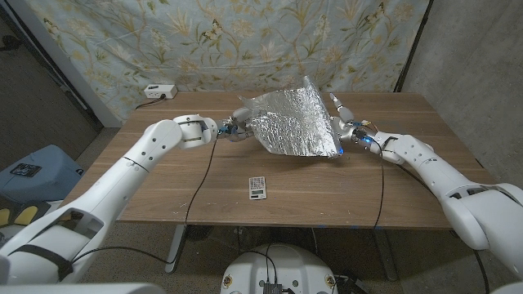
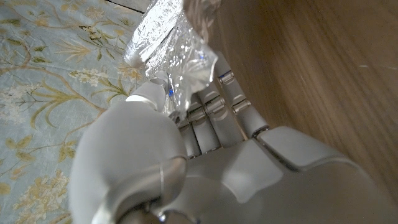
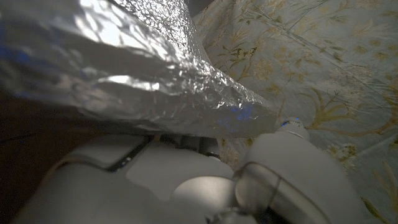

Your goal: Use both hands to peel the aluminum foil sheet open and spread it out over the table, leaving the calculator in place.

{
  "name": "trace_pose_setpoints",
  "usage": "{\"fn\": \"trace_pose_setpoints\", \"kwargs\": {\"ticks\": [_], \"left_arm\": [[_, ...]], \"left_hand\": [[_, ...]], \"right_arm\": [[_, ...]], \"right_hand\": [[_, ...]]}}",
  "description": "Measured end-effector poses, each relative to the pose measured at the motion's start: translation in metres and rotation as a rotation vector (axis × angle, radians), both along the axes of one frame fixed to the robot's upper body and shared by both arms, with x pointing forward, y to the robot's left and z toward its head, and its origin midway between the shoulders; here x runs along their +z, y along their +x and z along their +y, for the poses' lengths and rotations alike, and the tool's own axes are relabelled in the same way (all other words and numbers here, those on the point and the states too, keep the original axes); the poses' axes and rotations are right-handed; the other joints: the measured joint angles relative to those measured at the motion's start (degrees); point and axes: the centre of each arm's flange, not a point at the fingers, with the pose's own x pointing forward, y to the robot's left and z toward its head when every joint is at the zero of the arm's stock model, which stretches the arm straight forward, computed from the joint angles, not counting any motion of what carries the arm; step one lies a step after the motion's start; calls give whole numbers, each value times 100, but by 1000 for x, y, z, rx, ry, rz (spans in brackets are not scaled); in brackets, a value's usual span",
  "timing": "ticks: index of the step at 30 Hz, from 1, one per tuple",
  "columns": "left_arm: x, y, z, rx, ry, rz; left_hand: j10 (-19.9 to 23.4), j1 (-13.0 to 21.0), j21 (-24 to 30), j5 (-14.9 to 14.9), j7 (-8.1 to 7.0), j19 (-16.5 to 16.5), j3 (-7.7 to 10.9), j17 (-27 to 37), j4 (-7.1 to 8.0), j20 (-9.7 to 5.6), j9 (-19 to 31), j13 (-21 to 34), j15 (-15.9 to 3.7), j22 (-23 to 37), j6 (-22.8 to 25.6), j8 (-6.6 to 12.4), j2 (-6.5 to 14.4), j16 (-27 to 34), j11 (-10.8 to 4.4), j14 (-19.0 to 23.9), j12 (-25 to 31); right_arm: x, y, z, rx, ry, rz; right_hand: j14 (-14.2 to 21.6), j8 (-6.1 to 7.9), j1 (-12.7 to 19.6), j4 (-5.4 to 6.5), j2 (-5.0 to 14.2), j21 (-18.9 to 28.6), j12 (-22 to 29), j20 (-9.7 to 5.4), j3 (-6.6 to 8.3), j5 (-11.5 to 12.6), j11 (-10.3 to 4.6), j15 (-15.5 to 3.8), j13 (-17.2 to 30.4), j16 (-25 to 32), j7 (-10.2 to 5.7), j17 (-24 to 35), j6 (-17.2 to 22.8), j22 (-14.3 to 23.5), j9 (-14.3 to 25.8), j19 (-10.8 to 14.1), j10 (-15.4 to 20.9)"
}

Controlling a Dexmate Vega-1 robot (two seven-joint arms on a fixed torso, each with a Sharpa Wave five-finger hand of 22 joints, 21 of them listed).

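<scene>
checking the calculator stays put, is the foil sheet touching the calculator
Apart. The head view shows the foil sheet held up between the left hand and right hand, with bare wooden table separating it from the calculator.

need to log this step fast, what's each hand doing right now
Left hand: holding the left edge of the foil sheet.
Right hand: part open against the sheet's right edge, with the sheet lifted off the table.

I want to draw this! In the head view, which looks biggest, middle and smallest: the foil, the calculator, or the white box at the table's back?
1. Foil sheet, by far the biggest.
2. Calculator and white box look about alike; the box sits farther away, so I won't rank them.
</scene>
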Motion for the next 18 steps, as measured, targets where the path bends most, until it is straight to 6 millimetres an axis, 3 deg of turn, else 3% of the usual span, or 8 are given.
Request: {"fn": "trace_pose_setpoints", "kwargs": {"ticks": [18], "left_arm": [[4, -4, 7, -13, -23, 7]], "left_hand": [[-13, 0, 45, 0, 0, -30, -24, 26, -23, 30, 44, 13, 0, -28, 0, -20, 0, 0, -13, 1, 0]], "right_arm": [[2, 0, -7, -17, -22, 19]], "right_hand": [[30, 0, 31, 23, 30, 10, 0, 30, -23, 22, 12, 33, 17, -1, 29, 0, -29, -16, 1, 30, -11]]}}
